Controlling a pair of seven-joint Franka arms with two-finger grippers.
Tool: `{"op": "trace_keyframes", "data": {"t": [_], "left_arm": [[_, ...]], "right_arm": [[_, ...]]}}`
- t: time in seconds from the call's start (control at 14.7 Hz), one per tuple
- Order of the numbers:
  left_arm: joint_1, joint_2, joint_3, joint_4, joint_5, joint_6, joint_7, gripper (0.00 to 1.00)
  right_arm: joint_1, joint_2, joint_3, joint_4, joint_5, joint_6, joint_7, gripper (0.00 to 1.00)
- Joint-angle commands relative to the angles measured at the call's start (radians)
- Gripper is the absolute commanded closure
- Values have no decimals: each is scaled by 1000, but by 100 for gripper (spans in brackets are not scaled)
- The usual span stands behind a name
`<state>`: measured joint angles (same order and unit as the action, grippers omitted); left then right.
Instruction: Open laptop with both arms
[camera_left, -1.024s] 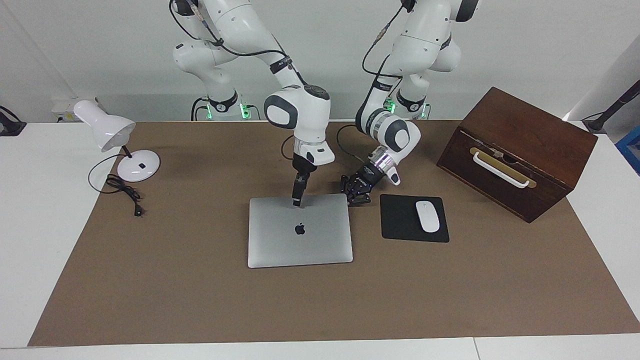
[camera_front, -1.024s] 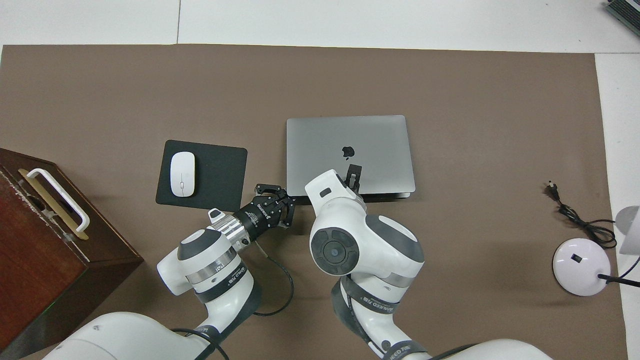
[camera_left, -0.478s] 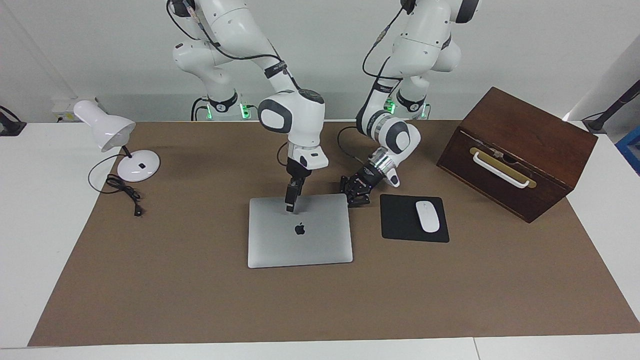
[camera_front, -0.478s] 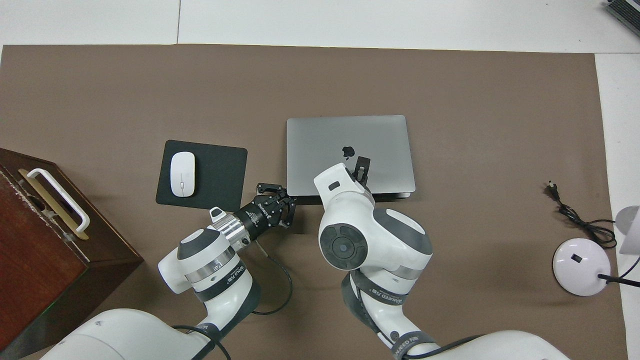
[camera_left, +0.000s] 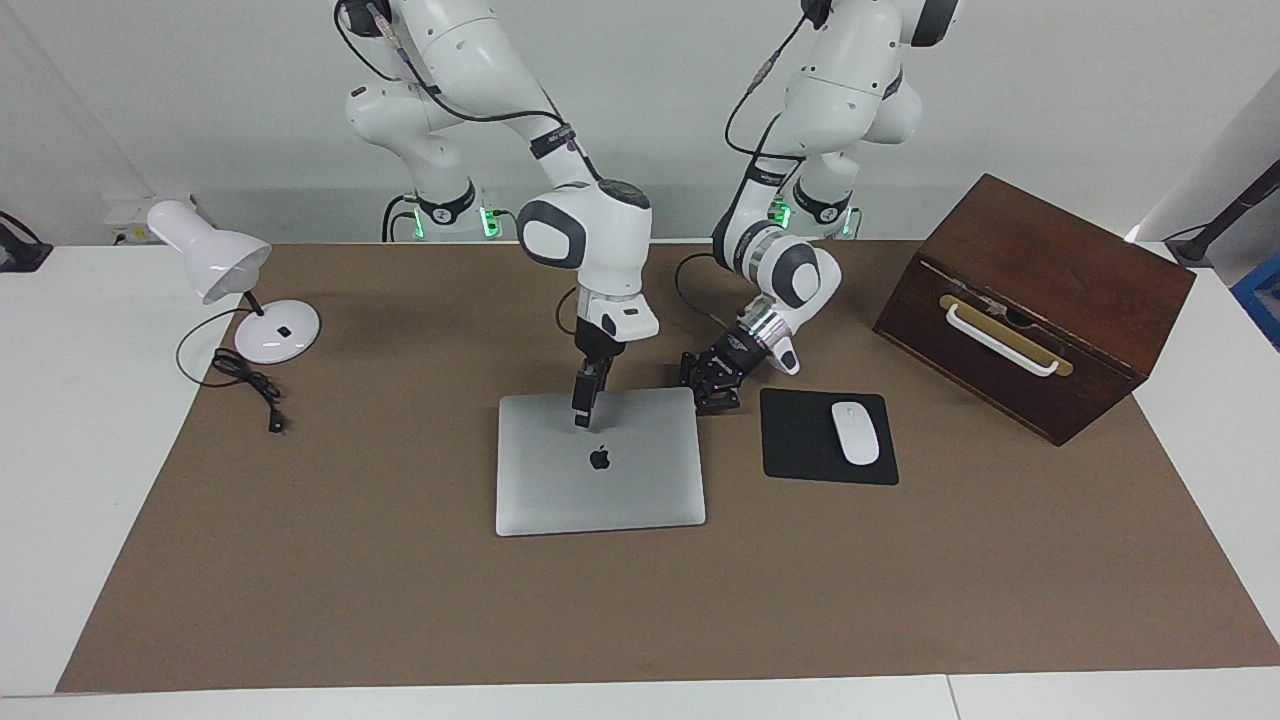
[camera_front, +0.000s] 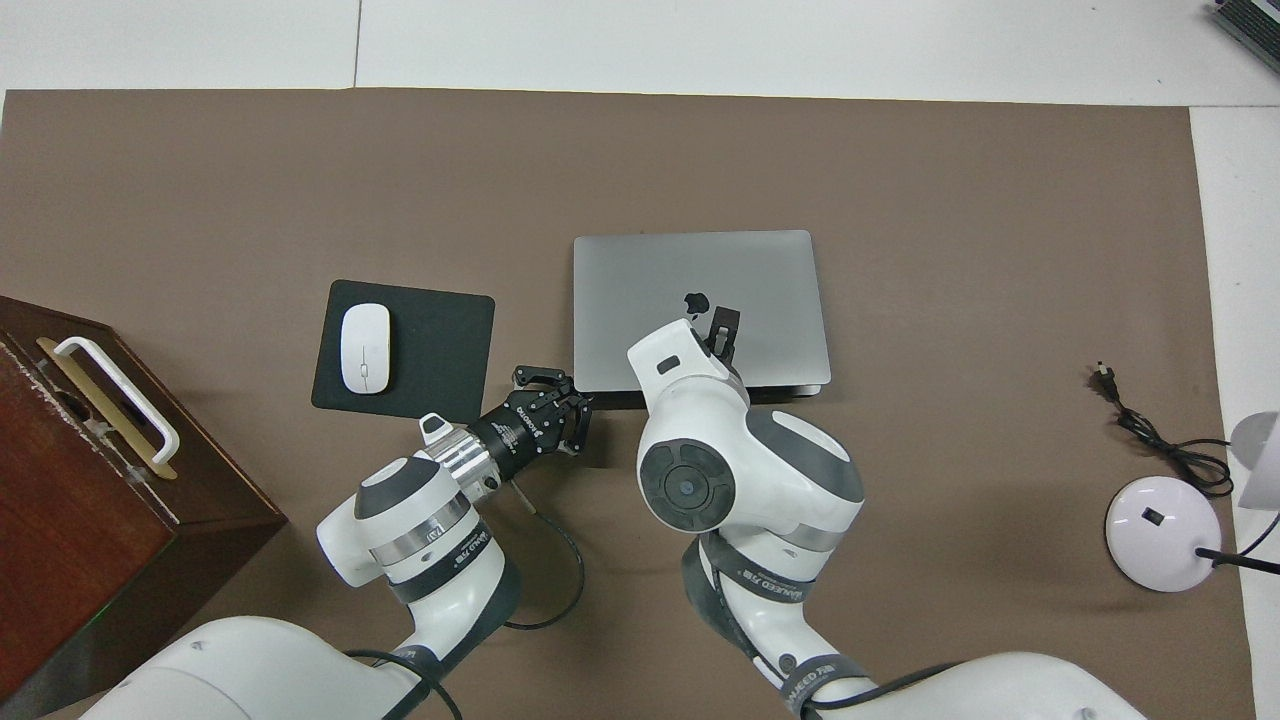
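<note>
The silver-grey laptop (camera_left: 640, 480) lies closed and flat on the brown mat, apple logo up; it also shows in the overhead view (camera_front: 640, 290). My right gripper (camera_left: 581, 420) points down with its fingers open, its tip at the lid between the logo and the edge nearest the robots; in the overhead view (camera_front: 722, 330) it is beside the logo. My left gripper (camera_left: 712, 398) sits low at the laptop's corner nearest the robots, toward the left arm's end, fingers spread; it also shows in the overhead view (camera_front: 572, 412). I cannot tell if it touches the laptop.
A black mouse pad (camera_left: 800, 450) with a white mouse (camera_left: 855, 432) lies beside the laptop toward the left arm's end. A brown wooden box (camera_left: 1040, 280) with a white handle stands past it. A white desk lamp (camera_left: 270, 335) and its cord (camera_left: 250, 385) are at the right arm's end.
My right gripper has slid from the lid's robot-side edge toward the logo and a little toward the right arm's end, and is still moving. The left gripper and the laptop have barely moved.
</note>
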<state>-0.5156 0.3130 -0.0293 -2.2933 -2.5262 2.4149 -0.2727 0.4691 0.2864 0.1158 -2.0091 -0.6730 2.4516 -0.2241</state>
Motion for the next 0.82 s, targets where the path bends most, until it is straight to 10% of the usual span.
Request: {"op": "trace_keyframes", "data": {"t": [0.0,0.75], "left_arm": [[-4,100,0,26,-49,6,55,100],[-3,101,0,26,-49,4,58,100]], "right_arm": [[3,14,4,50,-34,-48,25,0],[6,11,4,98,-36,-82,17,0]]}}
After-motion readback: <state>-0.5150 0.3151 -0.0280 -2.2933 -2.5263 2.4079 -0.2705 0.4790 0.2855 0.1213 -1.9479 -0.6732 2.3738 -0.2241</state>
